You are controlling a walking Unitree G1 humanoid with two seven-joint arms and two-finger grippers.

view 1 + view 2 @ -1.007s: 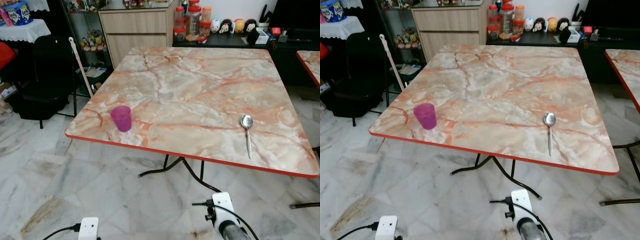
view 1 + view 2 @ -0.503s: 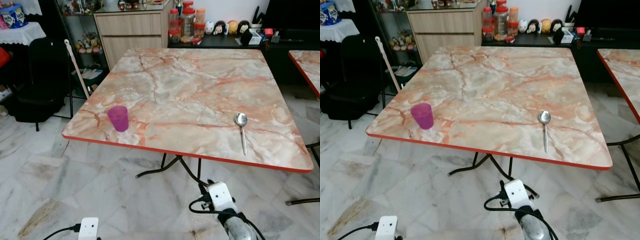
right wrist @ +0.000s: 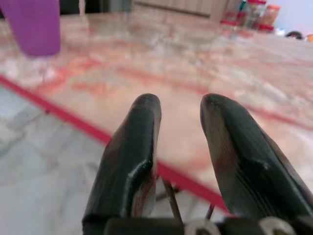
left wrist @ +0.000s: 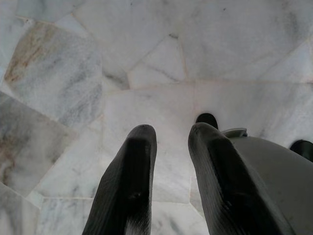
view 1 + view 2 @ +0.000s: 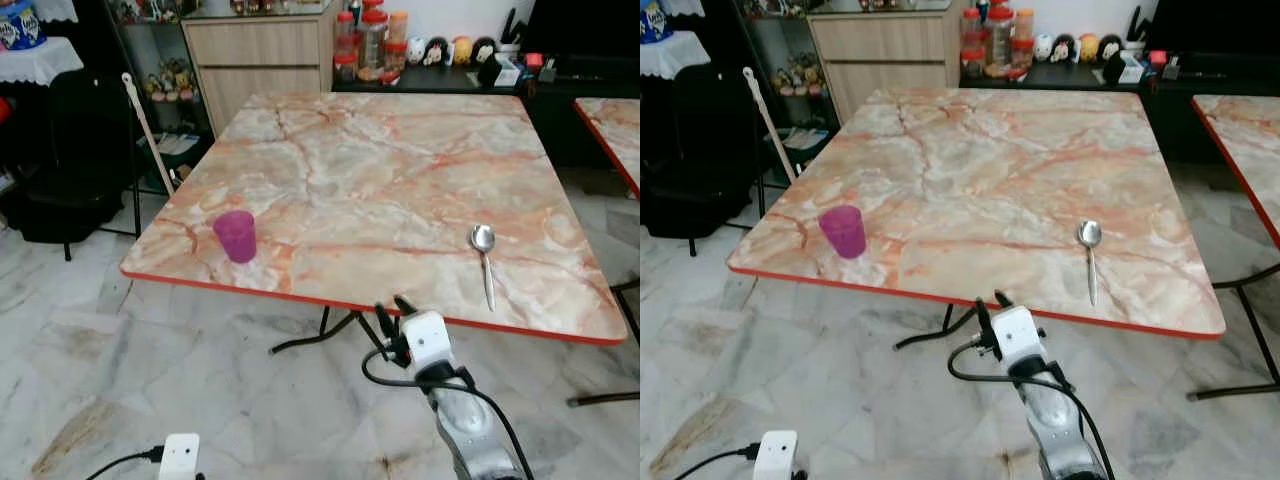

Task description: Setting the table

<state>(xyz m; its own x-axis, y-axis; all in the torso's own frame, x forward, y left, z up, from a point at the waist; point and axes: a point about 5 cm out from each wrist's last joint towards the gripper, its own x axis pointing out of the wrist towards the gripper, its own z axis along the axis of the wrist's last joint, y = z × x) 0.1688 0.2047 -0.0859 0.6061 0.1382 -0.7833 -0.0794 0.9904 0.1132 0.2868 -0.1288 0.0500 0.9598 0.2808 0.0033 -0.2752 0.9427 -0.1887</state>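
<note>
The right hand (image 5: 391, 308) is reaching up at the near edge of the counter (image 5: 380, 170), its two black fingers (image 3: 131, 156) standing slightly parted with nothing between them. The fingertips are sitting level with the red rim, roughly midway along the front side, and the silver arm behind is trailing a black cable. From its wrist camera the marbled top is stretching away just past the fingers, with the purple cup (image 3: 32, 24) blurred off to one side.

The left hand (image 4: 168, 147) is hanging low over the pale marble floor (image 5: 120, 400), its fingers a little apart and holding nothing.

The purple cup (image 5: 236, 236) is standing upright near the counter's front left corner, close to the edge. The spoon (image 5: 485, 258) is lying well apart from it toward the front right, bowl pointing away and handle pointing to the near edge. The right hand is sitting between the two, nearer the spoon, touching neither.

Beyond the counter, a wooden cabinet (image 5: 262, 55) is standing against the wall with jars (image 5: 372, 42) beside it, and a second counter's red edge (image 5: 606, 140) is showing at the right.
</note>
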